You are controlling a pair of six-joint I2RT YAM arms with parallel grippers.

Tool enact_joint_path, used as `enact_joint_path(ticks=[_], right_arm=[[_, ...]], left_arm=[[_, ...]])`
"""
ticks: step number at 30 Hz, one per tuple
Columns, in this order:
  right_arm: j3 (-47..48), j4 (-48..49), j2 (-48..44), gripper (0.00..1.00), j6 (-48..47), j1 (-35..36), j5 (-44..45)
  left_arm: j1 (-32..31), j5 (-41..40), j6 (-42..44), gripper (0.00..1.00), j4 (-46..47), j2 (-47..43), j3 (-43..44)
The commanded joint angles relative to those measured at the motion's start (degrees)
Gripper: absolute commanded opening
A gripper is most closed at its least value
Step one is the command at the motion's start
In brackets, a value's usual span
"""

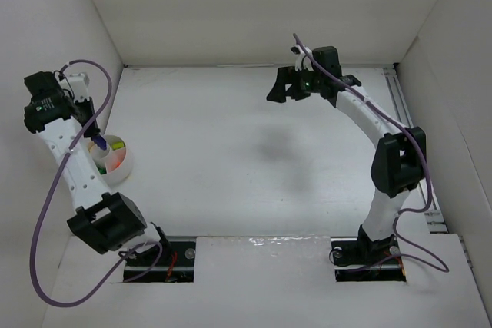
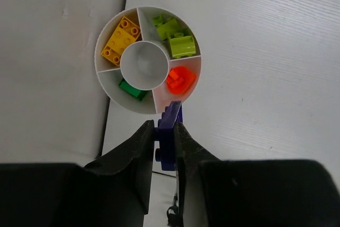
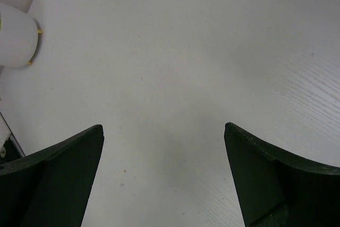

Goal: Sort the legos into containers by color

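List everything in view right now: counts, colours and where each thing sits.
divided container: one, white, round, at the table's left side by the wall
yellow-orange bricks: one or two, cannot tell, in one compartment
lime bricks: at least two, next compartment
red-orange brick: one, own compartment
dark green brick: one, own compartment
purple-blue brick: one, by the container's rim, gripped
table: one, white
left gripper: shut on the purple-blue brick
right gripper: open, well right of the container

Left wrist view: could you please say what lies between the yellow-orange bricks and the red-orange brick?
The empty central well of the white round container; left wrist view.
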Motion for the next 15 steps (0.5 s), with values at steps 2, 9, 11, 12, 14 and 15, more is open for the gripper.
enact_joint_path(ticks=[2, 9, 11, 12, 14, 15], right_arm=[[2.41, 5.63, 0.11, 0.99, 3.40, -0.90, -2.15], [1.18, 7.39, 0.64, 0.99, 5.86, -2.13, -3.56], [0.66, 7.39, 0.64, 0.99, 5.86, -2.13, -3.56], [0.66, 7.39, 0.64, 0.99, 5.86, -2.66, -3.56], [0.66, 7.92, 0.64, 0.99, 6.48, -2.66, -3.56], [0.66, 7.92, 0.64, 0.99, 6.48, -2.66, -3.56]], left_arm=[[-0.10, -5.36, 0.21, 0.02, -0.55, 0.30, 0.30], [-0.10, -8.53, 1.27, 0.02, 2.95, 1.53, -1.88], [-0.10, -9.06, 1.79, 0.02, 4.28, 1.53, -3.29], [-0.10, -9.06, 1.79, 0.02, 5.42, 1.53, -3.99], [-0.10, -9.06, 1.79, 0.02, 6.12, 1.53, -4.00], [-0.10, -9.06, 1.79, 0.02, 6.13, 2.05, -4.00]])
